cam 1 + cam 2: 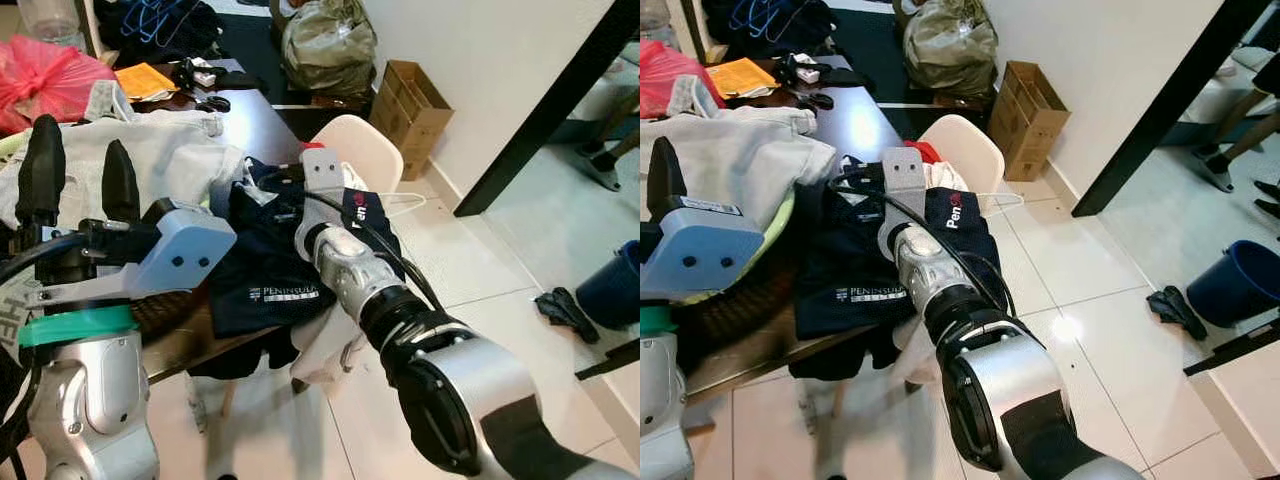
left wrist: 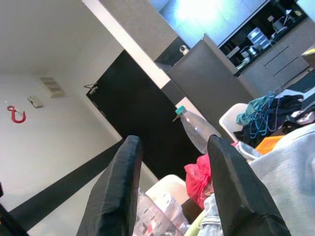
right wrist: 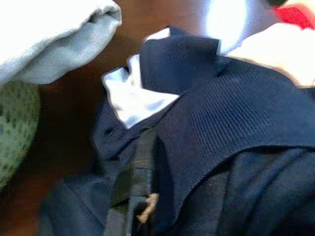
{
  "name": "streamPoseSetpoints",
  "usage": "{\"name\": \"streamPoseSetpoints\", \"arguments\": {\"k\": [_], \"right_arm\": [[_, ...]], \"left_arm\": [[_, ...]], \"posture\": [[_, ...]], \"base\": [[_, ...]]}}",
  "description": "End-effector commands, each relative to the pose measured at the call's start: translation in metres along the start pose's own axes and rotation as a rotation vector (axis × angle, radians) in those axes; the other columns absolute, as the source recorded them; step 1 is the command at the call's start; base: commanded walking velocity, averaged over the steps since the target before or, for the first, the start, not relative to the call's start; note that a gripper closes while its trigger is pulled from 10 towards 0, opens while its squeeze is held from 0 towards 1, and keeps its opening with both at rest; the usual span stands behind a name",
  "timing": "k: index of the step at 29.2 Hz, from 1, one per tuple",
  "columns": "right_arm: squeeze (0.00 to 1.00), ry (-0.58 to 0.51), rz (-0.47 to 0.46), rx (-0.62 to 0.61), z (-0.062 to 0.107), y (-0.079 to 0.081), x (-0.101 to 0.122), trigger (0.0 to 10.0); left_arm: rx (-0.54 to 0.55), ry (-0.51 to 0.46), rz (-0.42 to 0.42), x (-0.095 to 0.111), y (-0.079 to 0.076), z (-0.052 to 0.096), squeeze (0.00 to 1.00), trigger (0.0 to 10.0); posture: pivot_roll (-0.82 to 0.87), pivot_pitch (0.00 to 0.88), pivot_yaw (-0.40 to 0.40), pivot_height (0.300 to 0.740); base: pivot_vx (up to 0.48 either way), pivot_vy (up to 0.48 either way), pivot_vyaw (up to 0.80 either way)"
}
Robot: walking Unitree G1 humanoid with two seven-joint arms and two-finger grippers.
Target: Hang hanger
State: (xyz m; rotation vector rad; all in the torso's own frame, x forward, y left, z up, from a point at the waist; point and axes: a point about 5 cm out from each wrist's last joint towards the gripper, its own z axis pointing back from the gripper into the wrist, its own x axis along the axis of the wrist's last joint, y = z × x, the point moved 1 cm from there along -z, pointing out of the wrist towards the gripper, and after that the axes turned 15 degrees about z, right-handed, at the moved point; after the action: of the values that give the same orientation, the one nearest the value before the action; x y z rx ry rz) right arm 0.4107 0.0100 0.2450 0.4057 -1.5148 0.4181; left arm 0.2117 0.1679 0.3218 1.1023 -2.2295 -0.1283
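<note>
Nearest the camera, the silver right arm reaches forward over the desk (image 1: 255,115), its right tool (image 1: 322,172) lowered onto the navy shirt (image 1: 270,270); whether its fingers are spread or pressed together I cannot tell, since the wrist housing hides them. That shirt drapes over the desk edge and the white chair (image 1: 360,150) beside it, probably laid there for hanging. A grey garment (image 1: 170,150) lies heaped farther left. The left tool (image 1: 80,180) is raised, fingers (image 2: 118,191) spread and empty, likely waiting. The hanger (image 1: 400,205), thin and white, pokes out from under the shirt over the chair.
</note>
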Motion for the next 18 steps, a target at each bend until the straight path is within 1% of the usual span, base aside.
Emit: {"name": "streamPoseSetpoints", "arguments": {"k": [1,2,3,4,5,6,8,9,10,11,12,15,16,17,18], "right_arm": [[1.00,-0.016,-0.076,0.072,0.000,0.003,0.006,10.0],[1.00,-0.064,-0.094,0.148,0.001,-0.001,0.016,10.0],[1.00,-0.064,-0.094,0.148,0.001,-0.001,0.016,10.0],[0.00,-0.115,-0.084,0.209,0.005,-0.007,0.023,10.0],[0.00,-0.115,-0.084,0.209,0.005,-0.007,0.023,10.0],[0.00,-0.249,-0.043,0.293,0.020,-0.027,0.033,10.0],[0.00,-0.249,-0.043,0.293,0.020,-0.027,0.033,10.0],[0.00,-0.409,0.024,0.338,0.045,-0.043,0.044,10.0],[0.00,-0.508,0.076,0.378,0.064,-0.047,0.049,10.0],[0.00,-0.508,0.076,0.378,0.064,-0.047,0.049,10.0],[0.00,-0.711,0.024,0.401,0.112,-0.046,0.064,10.0],[0.00,-0.711,0.024,0.401,0.112,-0.046,0.064,10.0],[0.00,-0.752,-0.010,0.418,0.125,-0.045,0.068,10.0],[0.00,-0.752,-0.010,0.418,0.125,-0.045,0.068,10.0],[0.00,-0.803,-0.058,0.463,0.140,-0.037,0.071,10.0]], "left_arm": [[-0.013,-0.012,0.003,0.003,-0.002,0.001,0.00,10.0],[-0.018,-0.012,0.009,0.003,-0.003,0.001,0.00,10.0],[-0.018,-0.012,0.009,0.003,-0.003,0.001,0.00,10.0],[-0.026,-0.007,0.017,0.002,-0.005,0.001,0.00,10.0],[-0.026,-0.007,0.017,0.002,-0.005,0.001,0.00,10.0],[-0.060,0.084,0.091,-0.006,-0.010,0.002,0.00,10.0],[-0.060,0.084,0.091,-0.006,-0.010,0.002,0.00,10.0],[-0.108,0.182,0.172,-0.014,-0.016,0.005,0.00,10.0],[-0.142,0.248,0.228,-0.019,-0.020,0.007,0.00,10.0],[-0.142,0.248,0.228,-0.019,-0.020,0.007,0.00,10.0],[-0.221,0.405,0.368,-0.031,-0.030,0.014,0.00,10.0],[-0.221,0.405,0.368,-0.031,-0.030,0.014,0.00,10.0],[-0.243,0.448,0.408,-0.033,-0.032,0.016,0.00,10.0],[-0.243,0.448,0.408,-0.033,-0.032,0.016,0.00,10.0],[-0.260,0.505,0.448,-0.039,-0.036,0.016,0.00,10.0]], "posture": [[0.24,0.222,-0.120,0.740],[0.23,0.213,-0.117,0.740],[0.23,0.213,-0.117,0.740],[0.23,0.211,-0.117,0.740],[0.23,0.211,-0.117,0.740],[0.22,0.211,-0.114,0.740],[0.22,0.211,-0.114,0.740],[0.22,0.209,-0.110,0.740],[0.21,0.210,-0.106,0.740],[0.21,0.210,-0.106,0.740],[0.19,0.206,-0.083,0.740],[0.19,0.206,-0.083,0.740],[0.19,0.206,-0.083,0.740],[0.19,0.206,-0.083,0.740],[0.17,0.198,-0.058,0.740]], "base": [[0.000,0.000,0.00],[0.000,0.000,0.00],[0.000,0.000,0.00],[0.000,0.000,0.00],[0.000,0.000,0.00],[0.000,0.000,0.00],[0.000,0.000,0.00],[0.000,0.000,0.00],[0.000,0.000,0.00],[0.000,0.000,0.00],[0.000,0.000,0.00],[0.000,0.000,0.00],[0.000,0.000,0.00],[0.000,0.000,0.00],[0.000,0.000,0.00]]}}
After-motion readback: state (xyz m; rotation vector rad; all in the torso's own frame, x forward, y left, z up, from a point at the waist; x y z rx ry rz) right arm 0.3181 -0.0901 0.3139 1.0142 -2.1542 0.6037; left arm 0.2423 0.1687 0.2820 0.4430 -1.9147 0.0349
